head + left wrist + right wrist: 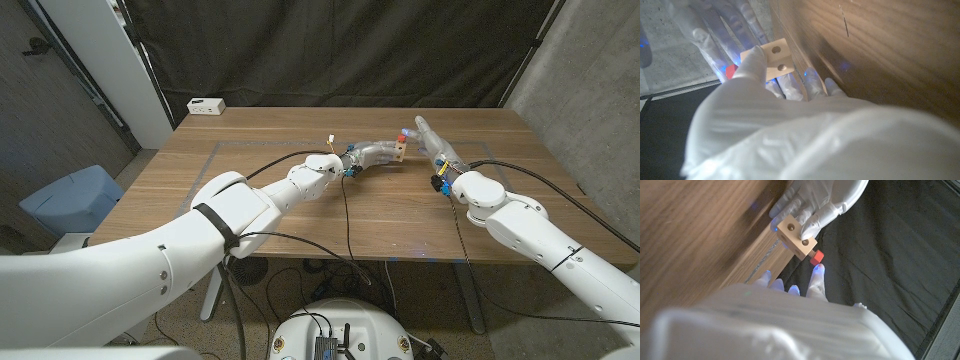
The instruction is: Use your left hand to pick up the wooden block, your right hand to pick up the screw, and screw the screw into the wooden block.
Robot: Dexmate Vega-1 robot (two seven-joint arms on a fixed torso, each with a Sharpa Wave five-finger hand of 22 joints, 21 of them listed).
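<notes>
Left hand (372, 155): holds the wooden block (399, 151) up over the surface (285, 235).
Right hand (432, 143): is open near the red-headed screw (816, 257) at the block's side.
Done: block picked up.
Left: turning the screw in.

Both arms reach toward mid-table; left hand (372, 154) fingers closed in a grip; right hand (432, 142) fingers extended.
</notes>
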